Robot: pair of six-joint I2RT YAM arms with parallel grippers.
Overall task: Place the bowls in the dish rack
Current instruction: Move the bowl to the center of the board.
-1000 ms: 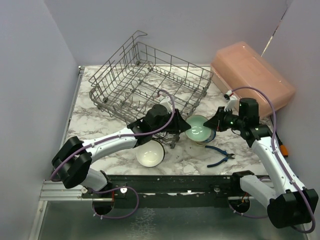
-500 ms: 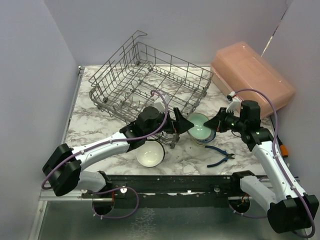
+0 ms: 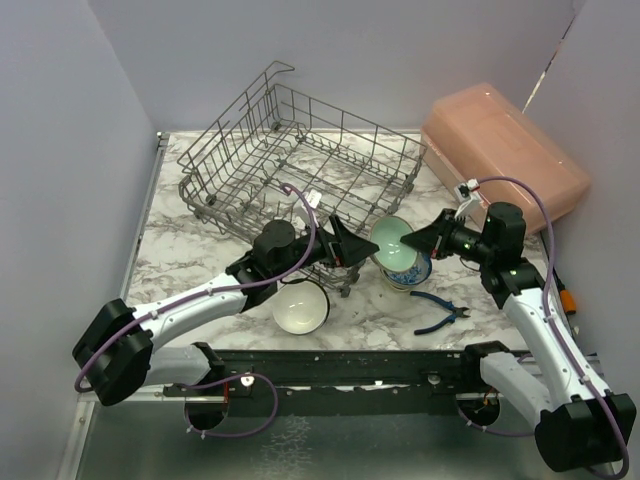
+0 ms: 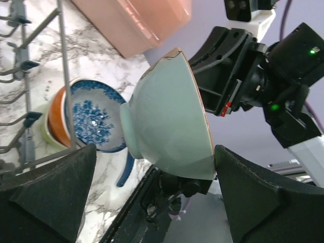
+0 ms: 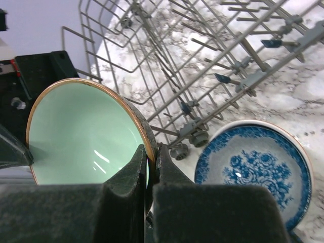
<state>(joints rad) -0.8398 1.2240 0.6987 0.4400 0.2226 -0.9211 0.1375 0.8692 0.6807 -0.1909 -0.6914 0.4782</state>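
My right gripper [image 3: 420, 243] [image 5: 152, 152] is shut on the rim of the mint green bowl [image 3: 391, 240] [image 5: 81, 131], which hangs tilted on edge above the stack. Below it, the blue-patterned white bowl [image 3: 412, 270] [image 5: 258, 172] rests in a pale yellow-green bowl [image 4: 54, 121]. My left gripper [image 3: 368, 250] [image 4: 154, 152] stands wide open beside the mint bowl's [image 4: 172, 116] outer wall, holding nothing. A white bowl [image 3: 300, 306] sits on the table under the left arm. The grey wire dish rack [image 3: 300, 160] [image 5: 202, 61] lies behind, with no bowls showing in it.
A pink translucent box [image 3: 505, 150] [image 4: 136, 20] stands at the back right. Blue-handled pliers [image 3: 440, 315] lie on the marble near the right arm's base. The rack's near corner [image 4: 61, 76] is close to both grippers. Walls close the left, right and back.
The left gripper opened wide and rose a little. The right gripper shut on the mint bowl's rim and tipped it higher above the stack.
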